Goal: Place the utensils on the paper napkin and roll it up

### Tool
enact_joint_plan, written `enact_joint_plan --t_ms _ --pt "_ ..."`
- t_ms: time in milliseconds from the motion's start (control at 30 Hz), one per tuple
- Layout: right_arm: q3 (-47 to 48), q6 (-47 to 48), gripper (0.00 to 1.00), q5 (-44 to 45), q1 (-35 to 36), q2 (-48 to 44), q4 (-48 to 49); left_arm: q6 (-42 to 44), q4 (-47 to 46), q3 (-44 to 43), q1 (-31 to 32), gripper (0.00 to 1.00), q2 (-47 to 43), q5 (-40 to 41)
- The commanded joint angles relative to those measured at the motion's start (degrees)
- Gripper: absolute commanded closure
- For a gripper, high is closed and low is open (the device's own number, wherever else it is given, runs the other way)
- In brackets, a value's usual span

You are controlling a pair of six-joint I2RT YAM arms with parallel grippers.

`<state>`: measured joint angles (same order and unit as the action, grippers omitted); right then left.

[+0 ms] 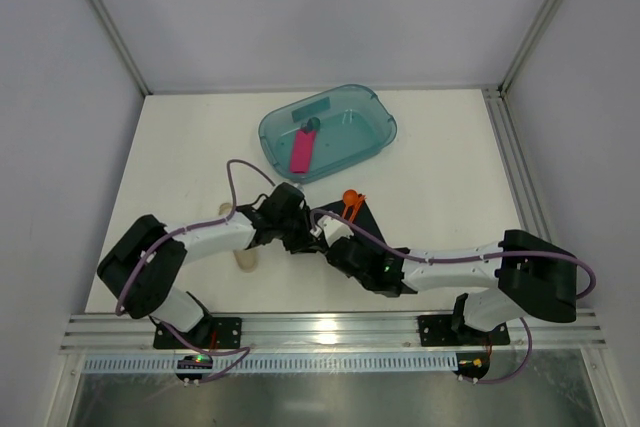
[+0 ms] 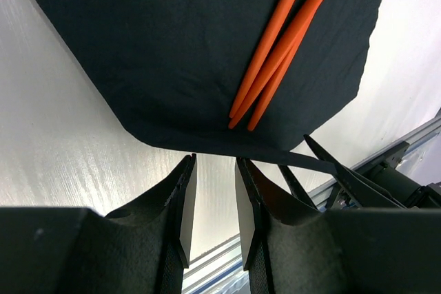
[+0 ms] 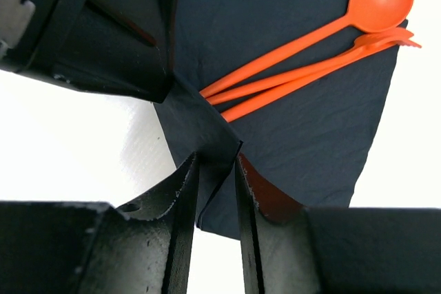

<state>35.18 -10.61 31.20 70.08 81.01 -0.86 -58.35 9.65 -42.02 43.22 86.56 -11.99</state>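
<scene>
The black paper napkin (image 1: 368,227) lies at the table's middle with three orange utensils (image 1: 352,203) on it, a spoon bowl past its far edge. In the right wrist view the utensils (image 3: 310,53) lie side by side on the napkin (image 3: 310,135). Its near corner is folded up over the handle ends. My right gripper (image 3: 215,158) is partly open at that raised flap. In the left wrist view the napkin (image 2: 172,46) and utensils (image 2: 289,39) lie just ahead. My left gripper (image 2: 215,158) stands narrowly open, tips at the napkin's edge, bare table showing between them. From above, both grippers (image 1: 298,235) (image 1: 335,245) meet at the napkin's near-left side.
A teal translucent tub (image 1: 372,137) sits at the back centre with a pink flat bar (image 1: 302,152) inside. A pale beige tube (image 1: 245,259) lies under the left arm. A metal rail (image 1: 330,327) runs along the near edge, and frame posts stand at the back corners.
</scene>
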Motion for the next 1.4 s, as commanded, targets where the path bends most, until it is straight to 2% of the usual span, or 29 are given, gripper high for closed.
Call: enact_joint_plan --t_ms 0,333,400,567,700,833,1067,1367 --pt "-0.4 -3.1 0.7 0.1 -0.3 -1.9 1.4 -0.7 -3.6 -1.8 0.3 0.67 0.5 -1.1" --pt "-0.2 -9.7 0.68 -1.5 -0.7 -10.4 -6.5 -1.0 -3.6 -3.2 0.4 0.67 1.2 -0.8" --pt "-0.2 -10.0 0.76 -3.2 -0.7 -12.3 -8.1 -1.0 -3.6 -3.4 0.3 0.67 1.5 -0.7" --pt "0.2 -10.6 0.85 -8.3 -0.8 -15.3 -8.6 -1.0 -3.8 -4.3 0.4 0.68 3.3 -0.8" --pt "0.2 -10.4 0.87 -14.9 -2.2 -14.0 -5.6 -0.9 -4.0 -4.6 0.3 0.68 4.1 -0.8" --pt "-0.5 -9.7 0.88 -17.2 -5.9 -10.4 -3.8 -0.6 -3.7 -5.4 0.4 0.68 4.6 -0.1" --pt "-0.5 -9.6 0.88 -18.4 -8.3 -5.3 -2.9 0.3 -1.9 -6.7 0.4 0.68 5.5 1.2" --pt "-2.7 -12.7 0.88 -18.5 -8.4 -4.5 -3.5 1.0 -1.3 -6.1 0.4 0.69 6.2 2.0"
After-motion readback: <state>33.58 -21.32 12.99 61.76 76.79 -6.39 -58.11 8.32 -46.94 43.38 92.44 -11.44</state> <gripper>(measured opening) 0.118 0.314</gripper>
